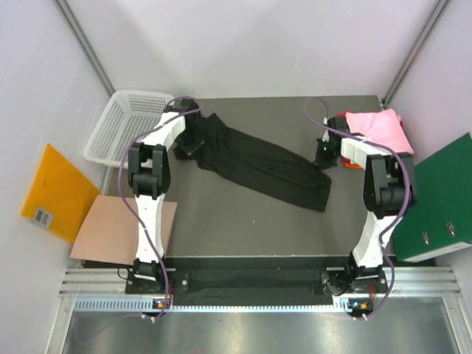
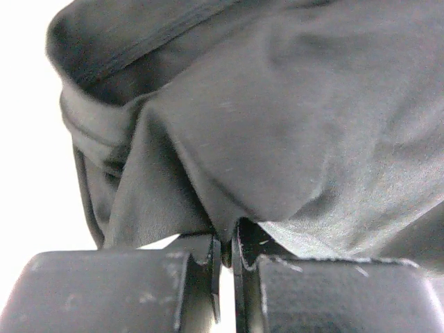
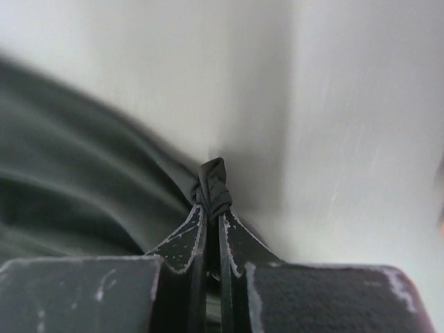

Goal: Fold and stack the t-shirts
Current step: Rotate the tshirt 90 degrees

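Observation:
A black t-shirt (image 1: 258,164) stretches in a slanted band across the dark table, from the back left toward the right. My left gripper (image 1: 190,141) is shut on its left end; in the left wrist view a fold of the black cloth (image 2: 277,125) is pinched between the jaws (image 2: 227,243). My right gripper (image 1: 324,156) is shut on the shirt's right end, with a bunched edge of cloth (image 3: 214,184) sticking out above its fingertips (image 3: 212,208). A folded pink t-shirt (image 1: 380,127) lies at the back right, with a bit of orange (image 1: 352,166) showing under the right arm.
A white mesh basket (image 1: 122,125) stands at the back left corner. A green folder (image 1: 439,195) lies off the table's right side. A brown card (image 1: 122,228) and a yellow envelope (image 1: 55,193) lie to the left.

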You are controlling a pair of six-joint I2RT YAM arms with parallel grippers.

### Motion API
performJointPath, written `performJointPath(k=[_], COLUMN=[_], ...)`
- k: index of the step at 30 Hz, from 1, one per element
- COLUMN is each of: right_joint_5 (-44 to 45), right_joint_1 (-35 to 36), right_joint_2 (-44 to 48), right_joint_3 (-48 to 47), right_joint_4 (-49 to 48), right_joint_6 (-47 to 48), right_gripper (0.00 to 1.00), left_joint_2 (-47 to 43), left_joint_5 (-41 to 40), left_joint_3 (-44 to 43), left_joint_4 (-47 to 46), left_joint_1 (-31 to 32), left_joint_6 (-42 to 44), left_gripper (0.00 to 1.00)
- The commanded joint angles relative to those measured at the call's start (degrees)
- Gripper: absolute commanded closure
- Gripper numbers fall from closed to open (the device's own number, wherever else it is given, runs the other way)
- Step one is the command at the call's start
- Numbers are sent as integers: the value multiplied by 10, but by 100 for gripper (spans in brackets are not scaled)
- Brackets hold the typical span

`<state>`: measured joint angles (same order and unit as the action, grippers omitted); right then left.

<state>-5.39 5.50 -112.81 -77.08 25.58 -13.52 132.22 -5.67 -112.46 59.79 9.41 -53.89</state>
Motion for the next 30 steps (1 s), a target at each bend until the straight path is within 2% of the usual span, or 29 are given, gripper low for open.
performJointPath(k=[1, 6, 8, 9, 10, 11, 12, 13, 14, 15, 16, 20, 21, 23, 24, 27, 29, 30], right_joint_5=[-58, -95, -101, -114, -117, -119, -123, -122, -118, -109, -104, -80, -77, -81, -84, -93, -94, -94], right_joint_1=[5, 28, 40, 53, 58, 64, 72, 75, 77, 77, 78, 77, 77, 76, 78, 76, 75, 72], right_joint_2=[82, 159, 189, 196, 208, 212, 217, 228, 234, 240, 249, 257, 257, 253, 249, 239, 236, 236], right_joint_3=[117, 184, 199, 205, 206, 204, 200, 200, 196, 188, 182, 148, 135, 128, 122, 120, 121, 120], right_joint_4=[82, 146, 175, 183, 190, 203, 206, 210, 213, 215, 217, 219, 216, 202, 198, 174, 158, 154], right_joint_6=[-41, -49, -53, -55, -55, -56, -55, -53, -53, -50, -46, -20, -18, -12, -12, -16, -19, -20], right_gripper=[100, 100, 96, 92, 84, 77, 67, 44, 35, 11, 1, 0, 0, 0, 0, 0, 0, 0], left_joint_2=[61, 133, 166, 173, 175, 170, 161, 130, 106, 80, 20, -128, -158, -237, -262, -344, -358, -361], left_joint_5=[20, 115, 164, 180, 193, 213, 216, 216, 214, 219, 219, 204, 205, 206, 208, 205, 223, 225], left_joint_3=[-96, -178, -216, -224, -230, -228, -221, -197, -175, -146, -78, 97, 174, 247, 317, 434, 481, 513], left_joint_4=[-51, -125, -146, -158, -178, -185, -187, -191, -199, -208, -219, -229, -234, -244, -259, -301, -331, -353], left_joint_1=[-4, -4, -4, -4, -4, -4, -4, -1, 2, 3, 8, 25, 29, 47, 57, 122, 158, 196], left_joint_6=[40, 23, 10, 8, 7, 11, 17, 24, 43, 52, 58, 68, 65, 45, 36, -15, -61, -76], left_gripper=[100, 100, 100, 97, 89, 49, 31, 20, 1, 1, 1, 1, 1, 1, 1, 1, 1, 2])
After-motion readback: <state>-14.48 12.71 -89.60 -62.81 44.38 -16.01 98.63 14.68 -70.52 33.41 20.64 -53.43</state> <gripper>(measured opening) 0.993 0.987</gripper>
